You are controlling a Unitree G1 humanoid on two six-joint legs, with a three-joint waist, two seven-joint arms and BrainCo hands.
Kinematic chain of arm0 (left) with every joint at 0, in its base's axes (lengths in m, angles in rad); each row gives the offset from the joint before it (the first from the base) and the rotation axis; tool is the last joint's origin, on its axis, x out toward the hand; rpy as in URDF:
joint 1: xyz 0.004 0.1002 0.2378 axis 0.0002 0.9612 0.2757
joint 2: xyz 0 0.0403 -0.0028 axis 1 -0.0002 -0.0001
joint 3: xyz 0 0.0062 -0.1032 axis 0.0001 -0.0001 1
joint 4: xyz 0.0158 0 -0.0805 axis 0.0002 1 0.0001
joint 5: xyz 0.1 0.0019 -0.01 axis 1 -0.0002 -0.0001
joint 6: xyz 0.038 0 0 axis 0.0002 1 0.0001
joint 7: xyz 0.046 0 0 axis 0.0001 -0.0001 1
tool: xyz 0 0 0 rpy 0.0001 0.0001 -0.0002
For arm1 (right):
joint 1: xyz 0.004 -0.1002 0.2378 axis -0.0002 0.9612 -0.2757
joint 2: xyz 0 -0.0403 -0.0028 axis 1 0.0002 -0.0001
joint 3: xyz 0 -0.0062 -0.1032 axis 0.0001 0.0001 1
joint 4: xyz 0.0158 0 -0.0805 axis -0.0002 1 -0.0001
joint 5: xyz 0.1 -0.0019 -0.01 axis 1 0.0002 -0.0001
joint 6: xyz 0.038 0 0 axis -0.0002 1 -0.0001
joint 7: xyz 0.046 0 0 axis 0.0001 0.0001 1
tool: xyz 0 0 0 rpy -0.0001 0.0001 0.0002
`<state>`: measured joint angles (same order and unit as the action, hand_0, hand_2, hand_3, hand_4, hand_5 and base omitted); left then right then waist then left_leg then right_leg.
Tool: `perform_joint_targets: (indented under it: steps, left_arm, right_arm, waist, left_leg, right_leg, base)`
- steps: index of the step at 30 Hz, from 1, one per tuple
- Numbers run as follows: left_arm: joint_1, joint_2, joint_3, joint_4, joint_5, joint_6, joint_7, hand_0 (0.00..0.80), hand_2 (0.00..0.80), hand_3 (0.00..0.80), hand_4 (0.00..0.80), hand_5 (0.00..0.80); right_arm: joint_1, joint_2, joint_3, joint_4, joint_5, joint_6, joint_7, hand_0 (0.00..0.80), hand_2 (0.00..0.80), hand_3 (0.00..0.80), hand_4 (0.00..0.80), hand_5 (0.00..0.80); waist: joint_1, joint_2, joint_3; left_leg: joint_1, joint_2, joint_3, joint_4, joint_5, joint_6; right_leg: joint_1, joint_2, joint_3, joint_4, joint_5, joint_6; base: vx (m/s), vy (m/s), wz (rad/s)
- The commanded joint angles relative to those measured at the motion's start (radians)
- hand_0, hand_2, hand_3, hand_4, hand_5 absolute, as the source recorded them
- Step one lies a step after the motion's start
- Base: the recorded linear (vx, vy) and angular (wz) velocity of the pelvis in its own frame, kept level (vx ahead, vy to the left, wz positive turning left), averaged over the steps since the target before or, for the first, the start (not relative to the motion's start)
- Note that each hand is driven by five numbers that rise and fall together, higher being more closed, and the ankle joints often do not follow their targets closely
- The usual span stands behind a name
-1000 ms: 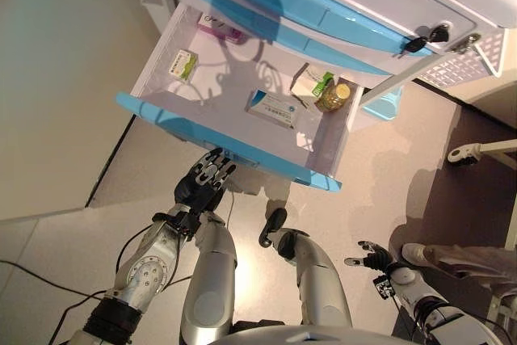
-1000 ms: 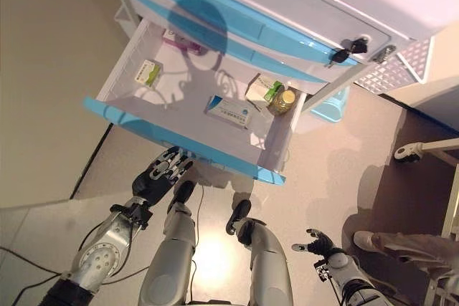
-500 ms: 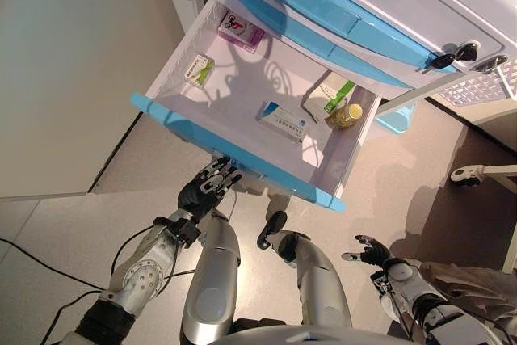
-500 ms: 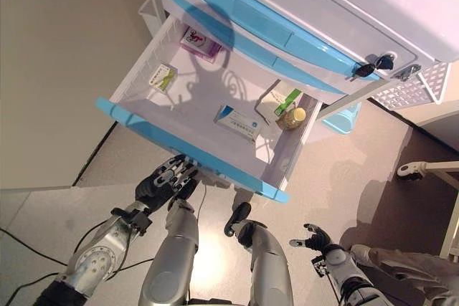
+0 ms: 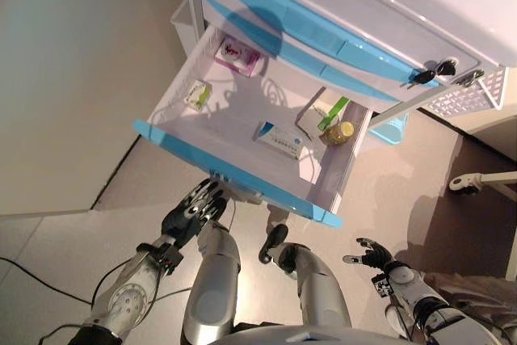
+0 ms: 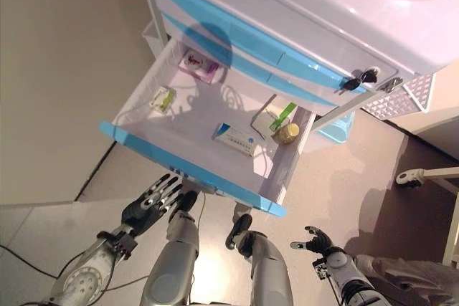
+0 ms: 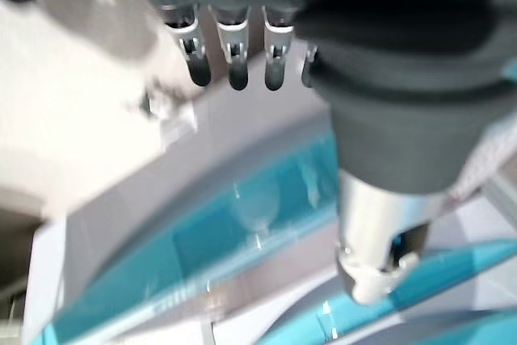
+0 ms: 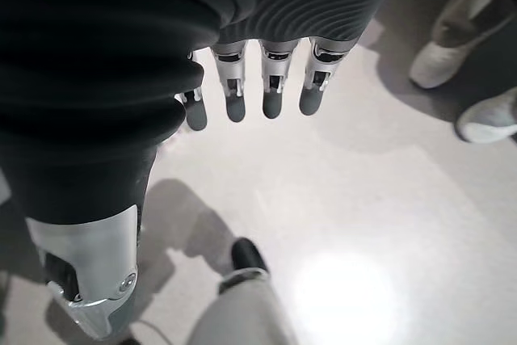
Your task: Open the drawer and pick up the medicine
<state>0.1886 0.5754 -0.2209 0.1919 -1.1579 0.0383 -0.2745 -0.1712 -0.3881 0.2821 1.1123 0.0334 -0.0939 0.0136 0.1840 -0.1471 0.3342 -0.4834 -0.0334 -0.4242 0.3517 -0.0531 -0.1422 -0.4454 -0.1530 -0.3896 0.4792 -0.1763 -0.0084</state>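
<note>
A white cabinet has one blue-fronted drawer [image 5: 234,177] pulled open. Inside lie a pink box [image 5: 237,52], a small green-and-white box [image 5: 197,94], a blue-and-white medicine box [image 5: 280,139], a white-and-green box [image 5: 321,115] and a yellow-capped bottle [image 5: 341,132]. My left hand [image 5: 190,212] hangs just below the drawer's front with straight fingers [image 7: 234,70], holding nothing. My right hand [image 5: 367,253] is low at the right over the floor, its fingers [image 8: 271,90] relaxed and empty.
Shut blue drawers [image 5: 323,34] sit above the open one, with keys [image 5: 428,75] in a lock. A wire basket [image 5: 472,94] and a light-blue bin [image 5: 389,125] are at the cabinet's right. A person's shoes [image 8: 440,62] stand near my right hand. A wall runs along the left.
The camera has shifted. My left hand has dropped slightly away from the drawer's front and its fingers are still straight. The right hand stays low at the right.
</note>
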Motion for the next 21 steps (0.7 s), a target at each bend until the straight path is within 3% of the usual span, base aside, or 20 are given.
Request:
perform_joint_targets:
  steps: [1, 2, 4, 7, 9, 10, 11, 12, 14, 15, 18, 21]
  left_arm:
    - [0.059, -0.038, 0.055, 0.079, 0.102, 0.023, -0.011, 0.0, 0.0, 0.0, 0.0, 0.0]
    - [0.058, -0.039, 0.055, 0.08, 0.102, 0.023, -0.012, 0.0, 0.0, 0.0, 0.0, 0.0]
    - [0.039, -0.075, 0.116, 0.302, 0.203, 0.019, 0.001, 0.0, 0.0, 0.0, 0.0, 0.0]
    - [0.001, -0.108, 0.186, 0.518, 0.298, 0.013, 0.011, 0.0, 0.0, 0.0, 0.0, 0.0]
    - [-0.015, -0.116, 0.205, 0.58, 0.332, -0.006, 0.023, 0.0, 0.0, 0.0, 0.0, 0.0]
    - [-0.063, -0.142, 0.253, 0.752, 0.413, -0.013, 0.035, 0.0, 0.0, 0.0, 0.0, 0.0]
    - [-0.064, -0.142, 0.253, 0.754, 0.413, -0.014, 0.035, 0.0, 0.0, 0.0, 0.0, 0.0]
    - [-0.103, -0.152, 0.287, 0.919, 0.518, -0.032, 0.062, 0.0, 0.0, 0.0, 0.0, 0.0]
    - [-0.109, -0.154, 0.296, 0.96, 0.564, -0.038, 0.067, 0.0, 0.0, 0.0, 0.0, 0.0]
    - [-0.12, -0.156, 0.325, 1.037, 0.663, -0.054, 0.104, 0.0, 0.0, 0.0, 0.0, 0.0]
    - [-0.125, -0.161, 0.304, 1.118, 0.875, -0.069, 0.177, 0.0, 0.0, 0.0, 0.0, 0.0]
    - [-0.131, -0.173, 0.278, 1.134, 0.956, -0.07, 0.217, 0.0, 0.0, 0.0, 0.0, 0.0]
  right_arm:
    - [0.046, -0.069, -0.012, 0.004, 0.017, 0.011, -0.001, 0.0, 0.0, 0.0, 0.0, 0.0]
    - [0.045, -0.069, -0.012, 0.004, 0.017, 0.011, -0.001, 0.0, 0.0, 0.0, 0.0, 0.0]
    - [0.05, -0.067, -0.018, -0.004, 0.015, 0.017, 0.007, 0.0, 0.0, 0.0, 0.0, 0.0]
    - [0.054, -0.067, -0.025, -0.013, 0.017, 0.019, 0.013, 0.0, 0.0, 0.0, 0.0, 0.0]
    - [0.056, -0.064, -0.028, -0.008, 0.019, 0.019, 0.014, 0.0, 0.0, 0.0, 0.0, 0.0]
    - [0.059, -0.055, -0.036, 0.001, 0.019, 0.02, 0.015, 0.0, 0.0, 0.0, 0.0, 0.0]
    - [0.058, -0.055, -0.036, 0.001, 0.019, 0.02, 0.015, 0.0, 0.0, 0.0, 0.0, 0.0]
    - [0.056, -0.049, -0.046, 0.013, 0.022, 0.021, 0.015, 0.0, 0.0, 0.0, 0.0, 0.0]
    - [0.058, -0.05, -0.047, 0.013, 0.021, 0.021, 0.016, 0.0, 0.0, 0.0, 0.0, 0.0]
    - [0.062, -0.042, -0.054, 0.003, 0.02, 0.021, 0.015, 0.0, 0.0, 0.0, 0.0, 0.0]
    - [0.061, -0.039, -0.073, -0.004, 0.029, 0.017, 0.002, 0.0, 0.0, 0.0, 0.0, 0.0]
    - [0.063, -0.039, -0.089, 0.0, 0.035, 0.016, -0.007, 0.0, 0.0, 0.0, 0.0, 0.0]
  waist:
    - [-0.013, 0.014, -0.033]
    - [-0.014, 0.015, -0.033]
    - [-0.013, 0.019, -0.044]
    - [-0.014, 0.022, -0.065]
    - [-0.014, 0.022, -0.068]
    - [-0.02, 0.026, -0.082]
    - [-0.02, 0.026, -0.08]
    - [-0.031, 0.032, -0.1]
    - [-0.034, 0.034, -0.106]
    - [-0.046, 0.038, -0.13]
    - [-0.072, 0.048, -0.171]
    - [-0.085, 0.056, -0.198]
  left_leg:
    - [-0.077, -0.074, 0.041, -0.062, 0.129, 0.116]
    - [-0.077, -0.074, 0.041, -0.062, 0.129, 0.116]
    - [-0.066, -0.075, 0.045, -0.068, 0.131, 0.119]
    - [-0.043, -0.072, 0.053, -0.08, 0.129, 0.12]
    - [-0.035, -0.07, 0.053, -0.084, 0.129, 0.12]
    - [-0.01, -0.067, 0.058, -0.095, 0.128, 0.118]
    - [-0.009, -0.067, 0.058, -0.096, 0.128, 0.118]
    - [0.024, -0.06, 0.069, -0.116, 0.127, 0.115]
    - [0.041, -0.056, 0.074, -0.125, 0.127, 0.115]
    - [0.08, -0.049, 0.089, -0.152, 0.128, 0.112]
    - [0.15, -0.037, 0.124, -0.21, 0.134, 0.11]
    - [0.195, -0.03, 0.143, -0.247, 0.139, 0.113]
  right_leg:
    - [0.008, 0.034, -0.001, -0.066, 0.094, 0.067]
    - [0.008, 0.034, -0.001, -0.066, 0.094, 0.067]
    - [0.02, 0.029, 0.001, -0.07, 0.099, 0.071]
    - [0.04, 0.028, 0.01, -0.085, 0.102, 0.075]
    - [0.048, 0.027, 0.011, -0.09, 0.104, 0.076]
    - [0.074, 0.026, 0.014, -0.108, 0.104, 0.078]
    - [0.075, 0.026, 0.014, -0.108, 0.105, 0.078]
    - [0.108, 0.028, 0.023, -0.135, 0.108, 0.081]
    - [0.127, 0.029, 0.025, -0.148, 0.11, 0.083]
    - [0.167, 0.032, 0.037, -0.187, 0.119, 0.089]
    - [0.233, 0.041, 0.064, -0.262, 0.147, 0.103]
    - [0.268, 0.045, 0.076, -0.304, 0.162, 0.11]
  base:
    - [0.0, 0.0, 0.0]
    - [0.0, 0.0, 0.0]
    - [0.031, 0.048, 0.01]
    - [0.039, 0.056, -0.02]
    - [0.035, 0.033, -0.06]
    - [0.043, 0.038, -0.05]
    - [0.103, 0.087, -0.02]
    - [0.087, 0.061, -0.03]
    - [0.099, 0.059, -0.14]
    - [0.116, 0.056, -0.18]
    - [0.147, 0.088, -0.25]
    - [0.113, 0.058, -0.41]
